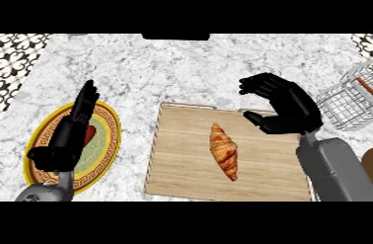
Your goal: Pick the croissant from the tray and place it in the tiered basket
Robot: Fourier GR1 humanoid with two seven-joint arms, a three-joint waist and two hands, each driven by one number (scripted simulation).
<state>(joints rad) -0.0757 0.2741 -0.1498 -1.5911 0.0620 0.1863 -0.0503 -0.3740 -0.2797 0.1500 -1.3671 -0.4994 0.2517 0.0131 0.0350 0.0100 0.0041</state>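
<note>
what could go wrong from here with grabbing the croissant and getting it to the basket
The right hand is open over the wooden tray's far right corner, off to the side of the croissant, so closing now would likely miss. The croissant lies slanted, so a misaligned grasp may slip. The tiered basket sits at the view's edge, making placement hard to judge.

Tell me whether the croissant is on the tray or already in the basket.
On the tray. The croissant lies flat on the wooden tray, untouched; the right hand hovers open above the tray's far right corner.
</note>
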